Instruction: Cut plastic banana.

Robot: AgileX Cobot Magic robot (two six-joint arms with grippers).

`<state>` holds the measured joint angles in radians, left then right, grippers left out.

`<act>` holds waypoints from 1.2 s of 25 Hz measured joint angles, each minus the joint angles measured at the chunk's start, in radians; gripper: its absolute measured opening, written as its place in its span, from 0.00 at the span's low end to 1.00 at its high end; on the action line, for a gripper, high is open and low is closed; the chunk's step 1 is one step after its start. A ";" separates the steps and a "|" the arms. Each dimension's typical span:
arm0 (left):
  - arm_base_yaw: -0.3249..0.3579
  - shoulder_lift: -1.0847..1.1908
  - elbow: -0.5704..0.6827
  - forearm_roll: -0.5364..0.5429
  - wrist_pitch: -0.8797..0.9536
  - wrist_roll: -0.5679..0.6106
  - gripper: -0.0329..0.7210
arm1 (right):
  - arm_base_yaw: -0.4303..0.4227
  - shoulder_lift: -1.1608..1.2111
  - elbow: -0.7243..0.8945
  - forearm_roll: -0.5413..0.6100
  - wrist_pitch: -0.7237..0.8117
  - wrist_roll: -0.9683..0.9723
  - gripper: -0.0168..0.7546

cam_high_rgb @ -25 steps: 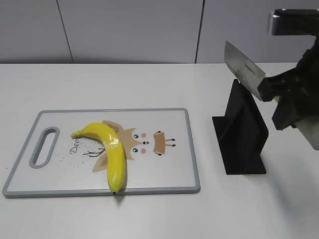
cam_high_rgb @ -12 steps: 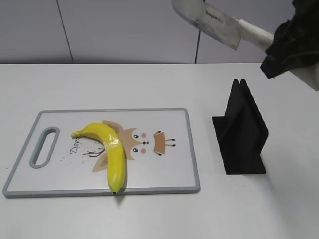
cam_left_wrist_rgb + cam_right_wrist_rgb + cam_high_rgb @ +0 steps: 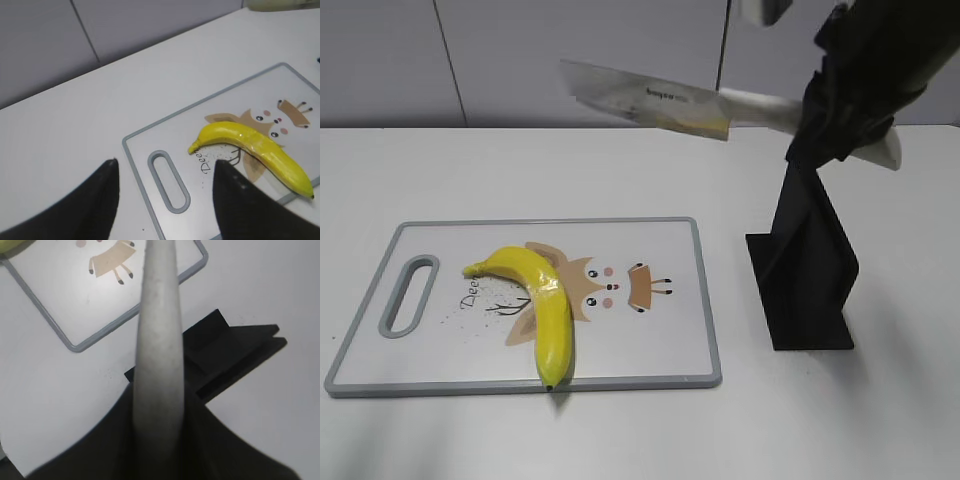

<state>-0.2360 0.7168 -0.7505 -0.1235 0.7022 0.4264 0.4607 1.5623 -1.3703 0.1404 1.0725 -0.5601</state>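
Black slotted plastic knife stand [image 3: 807, 262] sits at 3 o'clock of the grey-rimmed white cutting board [image 3: 650, 360], on the white bench [image 3: 620, 170]. Right end effector [image 3: 845, 95] clamps a white-handled cleaver [image 3: 650, 98], blade airborne. Left end effector [image 3: 165, 192] fingers spread, holding nothing. Glossy yellow curved plastic banana [image 3: 540, 305] lies whole on the board, dark tip at the 6 o'clock edge.

left gripper [image 3: 165, 200]: two dark black fingers, wide at the bottom, pointy at the top
right gripper [image 3: 159, 440]: black, smooth sides
right arm [image 3: 865, 70]: big, dark, blurry shape

Knife [image 3: 650, 100] lifted from holder [image 3: 807, 262], swung leftward.
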 joint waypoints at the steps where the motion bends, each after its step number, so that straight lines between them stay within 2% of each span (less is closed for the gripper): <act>1: -0.017 0.035 -0.020 -0.010 0.000 0.037 0.81 | 0.000 0.023 -0.012 0.011 0.003 -0.030 0.27; 6: -0.084 0.227 -0.143 -0.078 0.021 0.190 0.81 | 0.000 0.125 -0.075 0.058 0.023 -0.119 0.27; 9: -0.110 0.345 -0.240 -0.104 0.094 0.308 0.81 | 0.000 0.179 -0.117 0.102 0.059 -0.179 0.27; 13: -0.119 0.509 -0.384 -0.114 0.232 0.444 0.81 | 0.003 0.245 -0.159 0.155 0.079 -0.245 0.27; 18: -0.122 0.686 -0.498 -0.154 0.358 0.631 0.81 | 0.056 0.299 -0.179 0.160 0.097 -0.412 0.27; 24: -0.134 0.818 -0.532 -0.187 0.459 0.771 0.78 | 0.118 0.361 -0.198 0.171 0.058 -0.508 0.27; 30: -0.134 0.870 -0.533 -0.188 0.452 0.798 0.77 | 0.123 0.377 -0.198 0.188 0.035 -0.517 0.27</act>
<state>-0.3703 1.5865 -1.2831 -0.3111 1.1544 1.2244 0.5837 1.9393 -1.5686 0.3284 1.1078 -1.0775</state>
